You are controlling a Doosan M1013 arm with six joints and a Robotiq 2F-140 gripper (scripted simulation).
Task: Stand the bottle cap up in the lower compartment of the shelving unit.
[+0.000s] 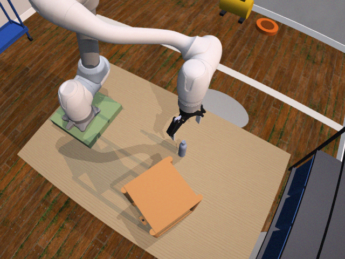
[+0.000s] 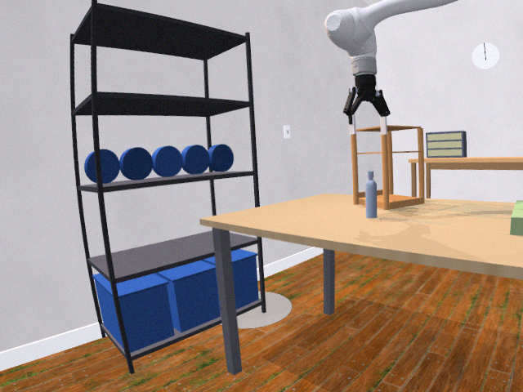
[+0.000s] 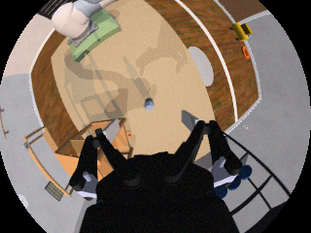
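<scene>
The grey-blue bottle (image 1: 182, 149) (image 2: 371, 200) (image 3: 149, 104) stands upright, cap up, on the table (image 1: 236, 167) (image 2: 287, 219) (image 3: 180, 92). My gripper (image 1: 185, 128) (image 2: 368, 126) (image 3: 150, 119) is open and empty, fingers pointing down, well above the bottle. Its fingertips stand wide apart, and the bottle shows between them in the wrist view. The orange shelving unit (image 1: 164, 195) (image 2: 385, 168) stands close beside the bottle. In the top view its top shelf hides the compartments. In the exterior view nothing is seen standing on its lower compartment's floor (image 2: 401, 199).
The unit's posts rise near the bottle, and its top shelf is around fingertip height in the exterior view. The green base block (image 1: 105, 120) (image 3: 109, 24) carries the arm's foot. A tall black rack (image 2: 95, 168) with blue bins stands on the floor beyond the table's edge.
</scene>
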